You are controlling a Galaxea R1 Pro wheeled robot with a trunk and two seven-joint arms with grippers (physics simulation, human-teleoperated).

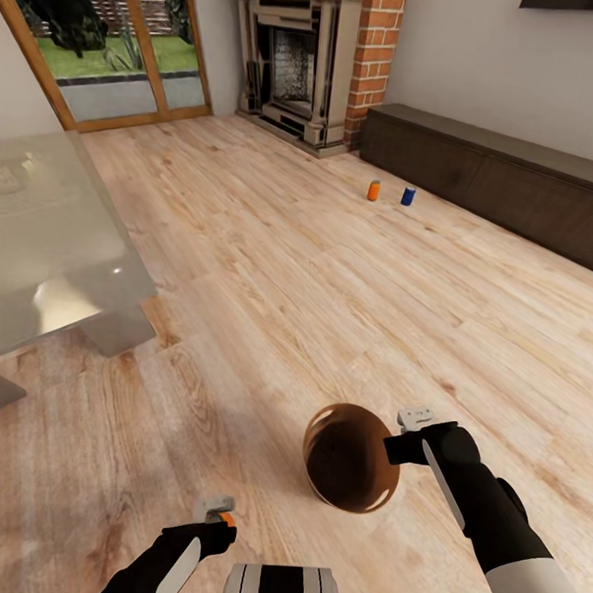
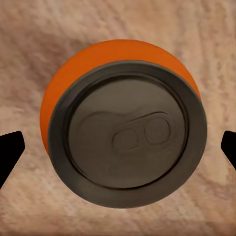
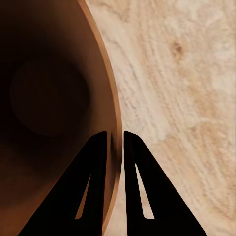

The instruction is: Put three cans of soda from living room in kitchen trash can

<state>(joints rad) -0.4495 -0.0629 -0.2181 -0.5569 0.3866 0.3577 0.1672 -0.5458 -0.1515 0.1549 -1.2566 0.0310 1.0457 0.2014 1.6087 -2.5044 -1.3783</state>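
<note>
- Holding the tash can (image 1: 350, 460) by its rim, the right gripper (image 3: 114, 142) has its jaws pinched together on the thin wall, one finger inside the tan-brown interior and one outside; the bin hangs tilted above the wood floor (image 1: 332, 290), mouth turned up toward the head camera.
- Over on the left, the left gripper (image 1: 218, 511) is open around an orange can (image 2: 123, 123) standing on the floor. In the left wrist view its grey top sits between the two dark fingertips, which show at the frame edges (the pads do not yet press the can's sides).
- Two more cans stand upright on the floor near the long dark cabinet (image 1: 511, 182): a second orange one (image 1: 373, 190) and a blue one (image 1: 408, 195), just beside each other, well apart from the robot.
- Judged from this, the step in hand is dropping the held can into the bin.
- To do it well, close the jaws squarely on the can's sides, keep the bin steady, and lift only once the grip is firm; a thin-wall pinch may let the bin swing.
</note>
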